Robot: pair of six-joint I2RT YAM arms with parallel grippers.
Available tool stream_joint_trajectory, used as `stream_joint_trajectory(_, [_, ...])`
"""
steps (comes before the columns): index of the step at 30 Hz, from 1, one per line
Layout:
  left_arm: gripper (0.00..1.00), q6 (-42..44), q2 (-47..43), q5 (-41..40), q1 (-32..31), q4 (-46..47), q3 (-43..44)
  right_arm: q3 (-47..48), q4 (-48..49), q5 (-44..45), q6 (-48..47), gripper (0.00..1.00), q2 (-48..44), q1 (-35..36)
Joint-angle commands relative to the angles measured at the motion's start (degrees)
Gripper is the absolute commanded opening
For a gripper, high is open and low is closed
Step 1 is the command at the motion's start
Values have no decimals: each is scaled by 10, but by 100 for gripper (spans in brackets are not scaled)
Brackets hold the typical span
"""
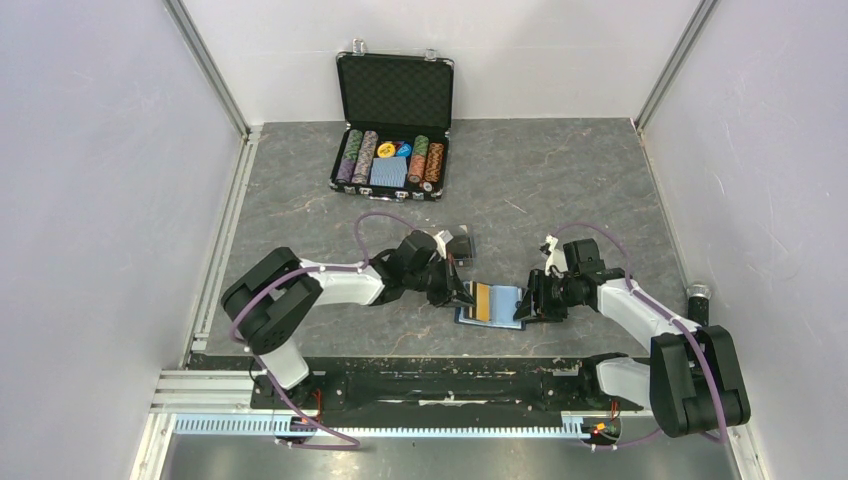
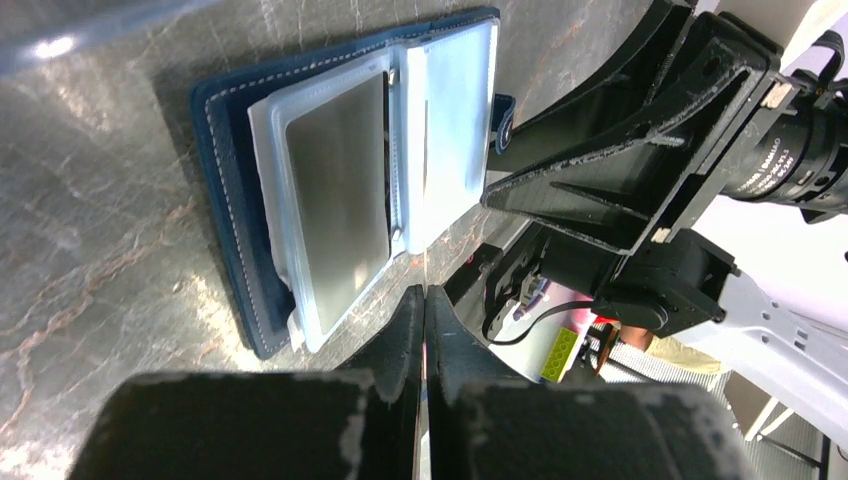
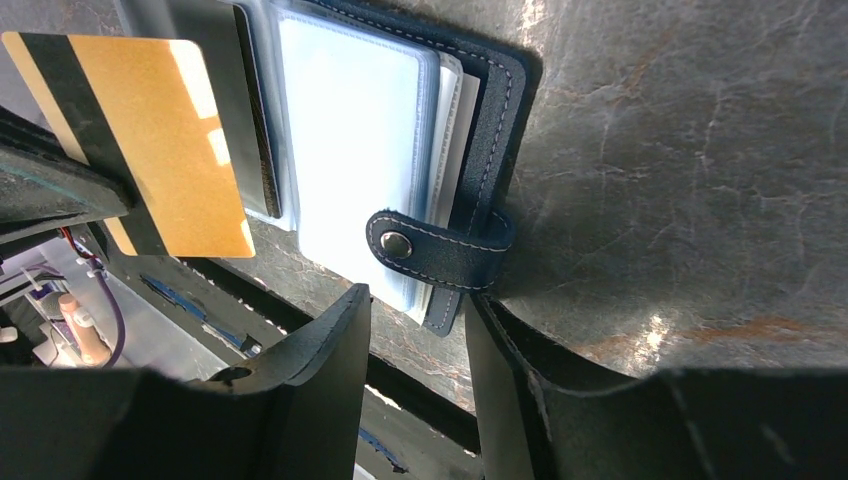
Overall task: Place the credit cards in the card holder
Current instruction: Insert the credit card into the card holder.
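The navy card holder lies open on the table between both arms, its pale blue pockets up. A dark glossy credit card sits in one pocket. My left gripper is shut on a gold-orange credit card with a black stripe. It holds the card tilted over the holder's left page, partly covering the dark card. My right gripper is open at the holder's right edge. Its fingers straddle the corner by the snap tab, the right finger touching the cover.
An open black briefcase with poker chips and a blue deck stands at the back. A clear tray with dark cards lies just behind my left gripper. White walls enclose the table, and a black rail runs along the near edge.
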Motion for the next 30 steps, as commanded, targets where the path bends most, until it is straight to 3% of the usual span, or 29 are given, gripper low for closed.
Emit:
stream_joint_trajectory(1, [2,16,27,4,-5,5,36,-7,1,7,-5,42,2,3])
stream_joint_trajectory(18, [2,30,86,20,-20,2,74,-10,7,5,-11,41,11,3])
stream_joint_trajectory(30, [2,59,-5,-46,-22,-70,75,-12,9,11,-13,40,13,3])
